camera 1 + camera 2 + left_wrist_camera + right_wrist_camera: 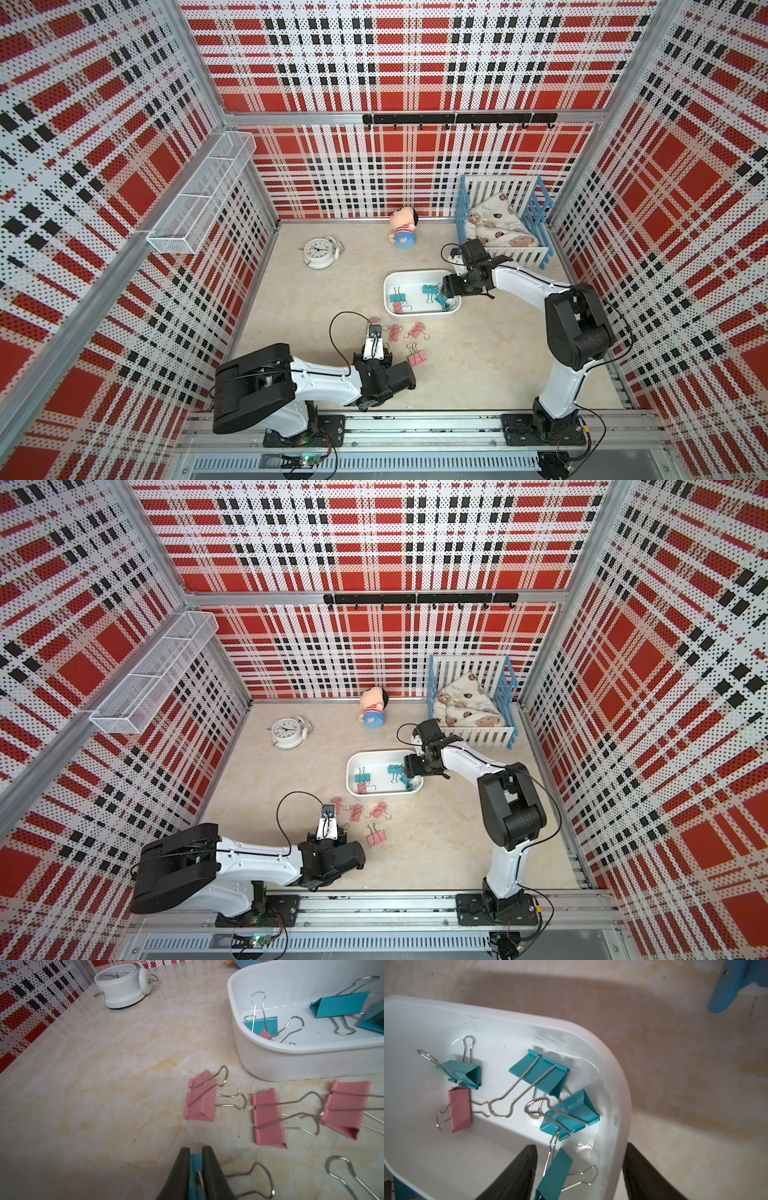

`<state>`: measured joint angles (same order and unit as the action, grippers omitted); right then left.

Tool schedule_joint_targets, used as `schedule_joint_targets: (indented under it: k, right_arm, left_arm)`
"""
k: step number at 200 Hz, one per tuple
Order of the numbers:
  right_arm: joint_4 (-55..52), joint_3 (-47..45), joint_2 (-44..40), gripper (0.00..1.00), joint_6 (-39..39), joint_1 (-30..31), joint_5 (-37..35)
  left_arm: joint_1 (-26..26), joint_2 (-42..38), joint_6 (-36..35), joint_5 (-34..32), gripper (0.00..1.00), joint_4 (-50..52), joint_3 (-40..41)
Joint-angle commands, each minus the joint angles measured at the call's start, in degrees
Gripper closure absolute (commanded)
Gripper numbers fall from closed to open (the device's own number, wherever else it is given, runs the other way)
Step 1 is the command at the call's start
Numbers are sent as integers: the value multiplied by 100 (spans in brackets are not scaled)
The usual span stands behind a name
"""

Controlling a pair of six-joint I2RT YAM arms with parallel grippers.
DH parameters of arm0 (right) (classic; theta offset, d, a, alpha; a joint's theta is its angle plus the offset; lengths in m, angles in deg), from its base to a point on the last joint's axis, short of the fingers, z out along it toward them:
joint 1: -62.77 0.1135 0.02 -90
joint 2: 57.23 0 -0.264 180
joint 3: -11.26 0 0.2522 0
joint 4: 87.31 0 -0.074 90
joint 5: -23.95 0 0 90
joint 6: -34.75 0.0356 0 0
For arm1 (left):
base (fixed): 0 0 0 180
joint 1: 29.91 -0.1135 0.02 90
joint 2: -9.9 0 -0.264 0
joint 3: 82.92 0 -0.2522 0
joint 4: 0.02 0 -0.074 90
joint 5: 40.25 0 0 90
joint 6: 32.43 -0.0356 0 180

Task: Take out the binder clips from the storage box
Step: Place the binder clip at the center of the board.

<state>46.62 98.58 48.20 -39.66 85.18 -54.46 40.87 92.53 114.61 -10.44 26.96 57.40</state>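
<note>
The white storage box (399, 276) (612, 1057) stands mid-table and holds several binder clips, mostly teal (542, 1072) and one pink (459, 1109). My right gripper (581, 1145) (449, 293) is open and straddles the box's right wall, one finger inside and one outside, with a teal clip (556, 1169) lying loose between them. Several pink clips (395, 331) (200, 1097) lie on the table in front of the box (291, 1064). At the left end of that row, low over the table, my left gripper (196, 1150) is shut on a teal clip (195, 1167).
A white alarm clock (319, 253) lies at the back left and a doll (403, 230) at the back wall. A blue-and-white crib (503, 224) stands just behind the right arm. A wire-mesh basket (199, 199) hangs on the left wall.
</note>
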Motion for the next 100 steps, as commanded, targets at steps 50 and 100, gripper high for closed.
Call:
schedule_joint_targets:
  k: [50, 100]
  right_arm:
    - [-61, 156, 92, 29, -65, -10, 9]
    - [-64, 208, 131, 29, -70, -12, 27]
  left_arm:
    - [39, -216, 26, 29, 77, 103, 56]
    - [40, -317, -85, -64, 72, 111, -36]
